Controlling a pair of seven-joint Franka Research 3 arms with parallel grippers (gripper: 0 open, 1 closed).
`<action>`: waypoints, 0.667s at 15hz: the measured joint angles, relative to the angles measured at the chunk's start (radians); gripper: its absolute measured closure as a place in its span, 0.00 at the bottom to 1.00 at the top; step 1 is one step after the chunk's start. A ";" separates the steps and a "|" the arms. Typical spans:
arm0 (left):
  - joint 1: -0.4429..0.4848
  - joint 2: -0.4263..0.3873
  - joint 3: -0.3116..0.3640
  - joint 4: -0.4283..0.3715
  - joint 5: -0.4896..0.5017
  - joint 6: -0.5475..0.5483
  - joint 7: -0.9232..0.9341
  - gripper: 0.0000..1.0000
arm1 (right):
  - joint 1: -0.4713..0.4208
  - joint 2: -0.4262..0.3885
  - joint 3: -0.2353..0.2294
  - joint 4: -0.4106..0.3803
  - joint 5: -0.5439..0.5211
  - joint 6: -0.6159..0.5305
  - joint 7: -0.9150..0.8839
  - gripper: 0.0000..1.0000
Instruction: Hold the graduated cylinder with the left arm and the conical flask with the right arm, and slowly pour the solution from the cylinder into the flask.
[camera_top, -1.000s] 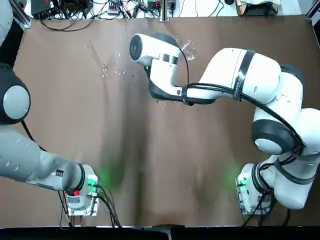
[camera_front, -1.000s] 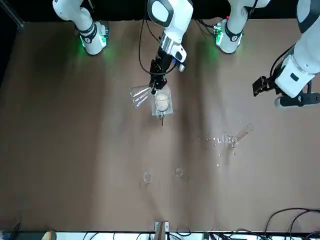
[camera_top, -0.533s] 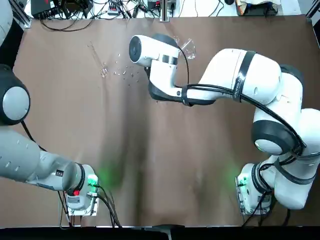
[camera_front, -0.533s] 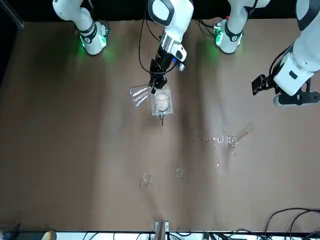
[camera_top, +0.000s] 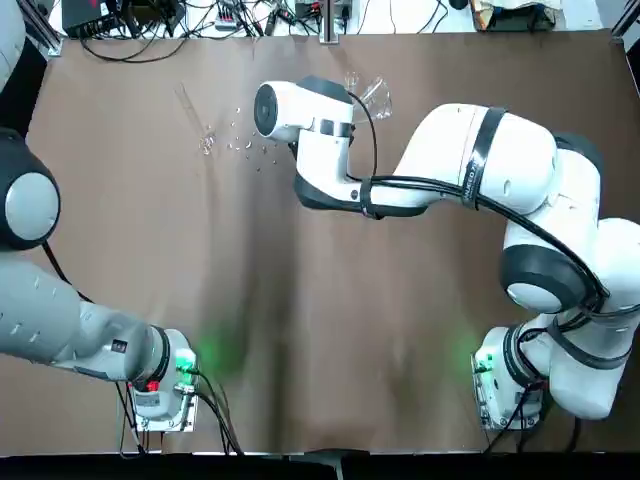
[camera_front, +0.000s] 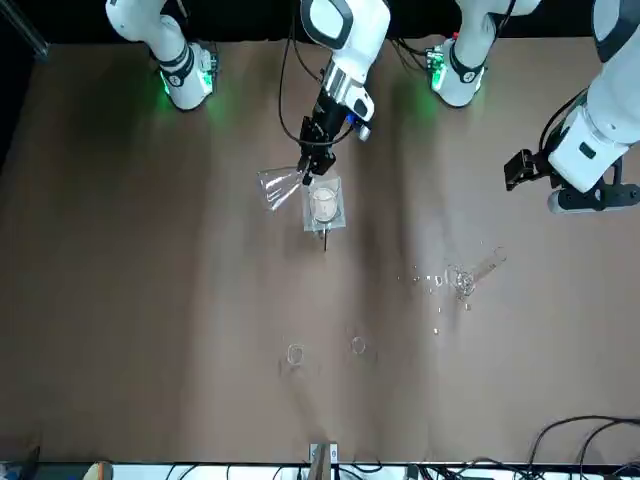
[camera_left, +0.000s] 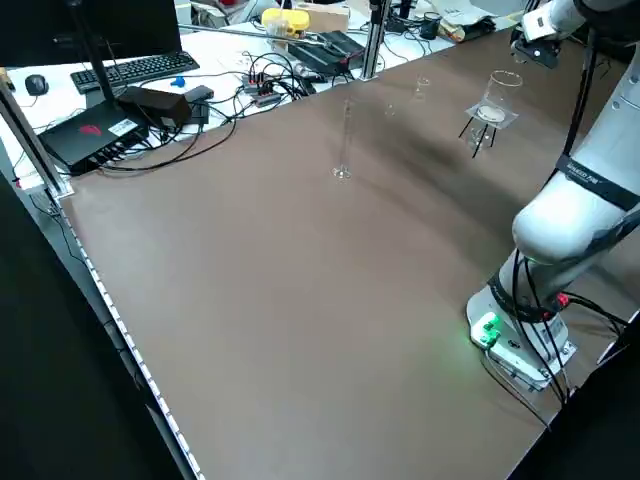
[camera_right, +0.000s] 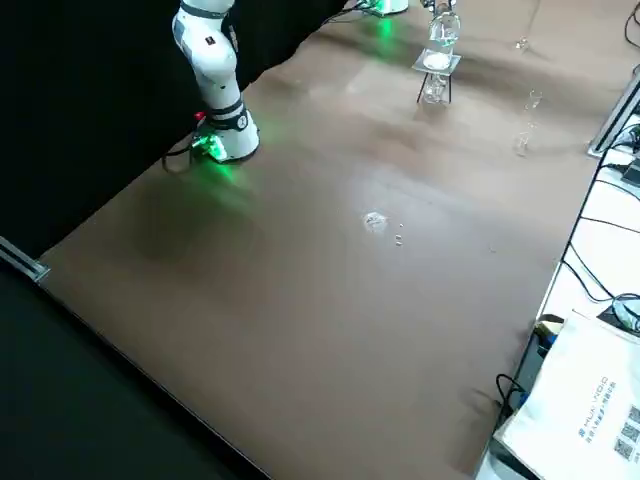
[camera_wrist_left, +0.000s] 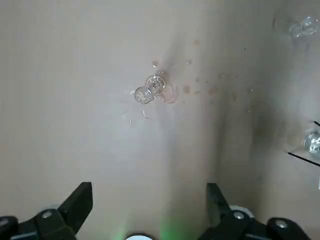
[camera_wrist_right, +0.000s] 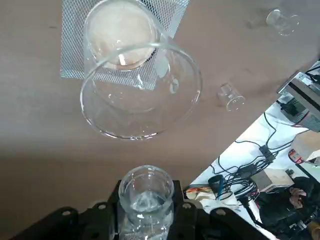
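Left gripper: released, above the table's left side. Graduated cylinder: upright on the table, far left. Right gripper: grasping the conical flask near the large beaker.

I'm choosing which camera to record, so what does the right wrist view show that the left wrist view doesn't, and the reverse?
Right wrist only: right gripper above the table beside a big beaker, jaws closed on a glass vessel; cables.
Left wrist only: left gripper over the table, jaws open; standing cylinder, droplets.
Both: brown table.
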 joint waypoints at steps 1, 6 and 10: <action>-0.001 0.000 0.000 -0.002 0.000 -0.001 0.000 0.00 | 0.000 0.001 0.000 0.002 -0.001 -0.001 0.000 0.61; -0.003 0.000 0.000 -0.004 0.000 -0.001 0.000 0.00 | 0.001 0.003 0.000 0.006 -0.003 -0.003 0.000 0.61; -0.003 0.000 0.000 -0.004 0.000 -0.001 0.000 0.00 | 0.008 0.012 0.000 0.006 -0.016 -0.005 -0.005 0.61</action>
